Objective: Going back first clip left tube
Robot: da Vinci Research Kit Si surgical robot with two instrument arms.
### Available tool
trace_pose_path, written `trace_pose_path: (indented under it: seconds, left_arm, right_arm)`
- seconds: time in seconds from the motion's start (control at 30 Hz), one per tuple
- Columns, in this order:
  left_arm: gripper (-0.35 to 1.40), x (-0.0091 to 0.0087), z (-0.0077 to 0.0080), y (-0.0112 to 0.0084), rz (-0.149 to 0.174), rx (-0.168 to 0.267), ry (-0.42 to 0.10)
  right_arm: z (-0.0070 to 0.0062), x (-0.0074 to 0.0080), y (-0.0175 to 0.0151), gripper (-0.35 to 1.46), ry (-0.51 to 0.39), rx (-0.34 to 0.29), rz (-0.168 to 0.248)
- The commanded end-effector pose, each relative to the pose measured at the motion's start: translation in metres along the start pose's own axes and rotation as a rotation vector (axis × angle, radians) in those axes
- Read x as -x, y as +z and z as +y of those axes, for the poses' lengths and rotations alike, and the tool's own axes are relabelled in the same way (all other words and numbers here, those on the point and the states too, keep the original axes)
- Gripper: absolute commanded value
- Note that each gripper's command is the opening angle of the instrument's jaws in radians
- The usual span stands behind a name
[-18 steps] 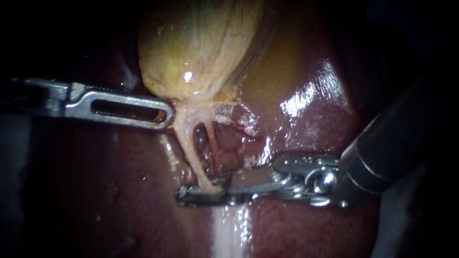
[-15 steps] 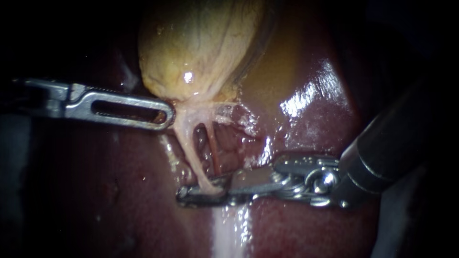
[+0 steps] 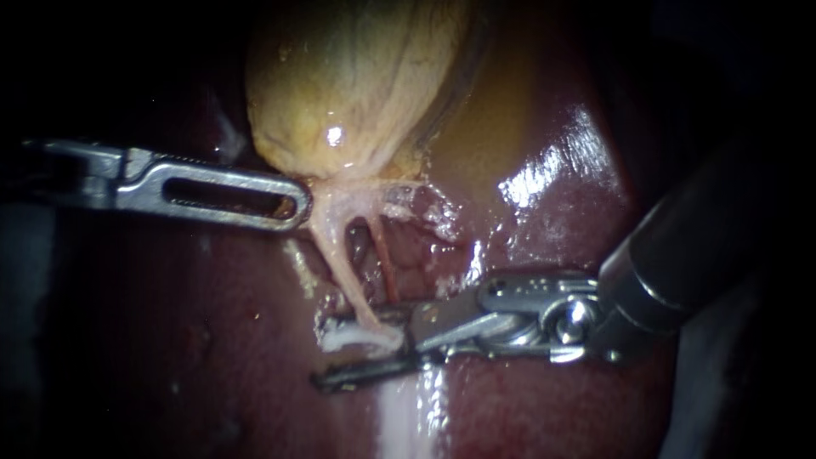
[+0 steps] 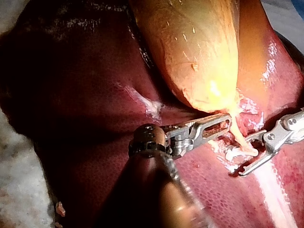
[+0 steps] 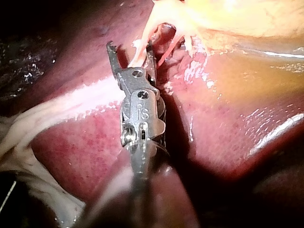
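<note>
Where the left tube (image 3: pixel 344 263) runs down to the liver (image 3: pixel 170 340), a white clip (image 3: pixel 353 337) sits across its lower end. The right instrument (image 3: pixel 327 353) comes in from the right and lies low over the liver. Its two jaws are spread apart, one above the clip and one below it, with a clear gap only on the lower side. They grip nothing. The right wrist view shows the same thing: the pale tube passes between the two parted jaw tips, and neither jaw presses on it.

The left tube is a pale strand that comes off the lower end of the gallbladder (image 3: pixel 348 76) and slants down towards the clip. Just beside it runs the right tube (image 3: pixel 384 263), thinner and redder, with a small dark window of liver between the two. The right tube carries no clip that I can see.

The left instrument (image 3: pixel 293 204) reaches in level from the left. Its slotted jaws are clenched on the pale lower end of the gallbladder, right where the tubes begin. In the left wrist view its tip lies against the top of the left tube, well above the clip.

The gallbladder lies yellow and full above both instruments. A pale, shiny streak (image 3: pixel 408 416) runs across the liver under the right instrument's jaws.
</note>
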Motion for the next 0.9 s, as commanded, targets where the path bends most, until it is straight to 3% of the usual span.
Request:
trace_pose_path:
  seconds: [0.03,0.27,0.5,0.9]
  left_arm:
    - [-0.35,0.0,0.0,0.0,-0.001,0.0,0.0]
    - [-0.35,0.0001,0.0,0.0,0.0,0.0,0.001]
    - [-0.35,0.0001,-0.0001,-0.0001,-0.001,0.0,0.001]
    - [-0.35,0.0002,-0.0001,-0.0001,-0.001,0.001,0.002]
  right_arm:
    - [0.0001,-0.0003,-0.0003,0.49,-0.007,0.001,0.001]
    - [0.0005,-0.0004,-0.0015,0.49,-0.015,-0.003,0.0]
    - [-0.0002,-0.0001,-0.0035,0.49,-0.017,-0.03,-0.002]
    - [-0.0003,-0.0024,-0.0134,0.5,-0.084,-0.057,0.0]
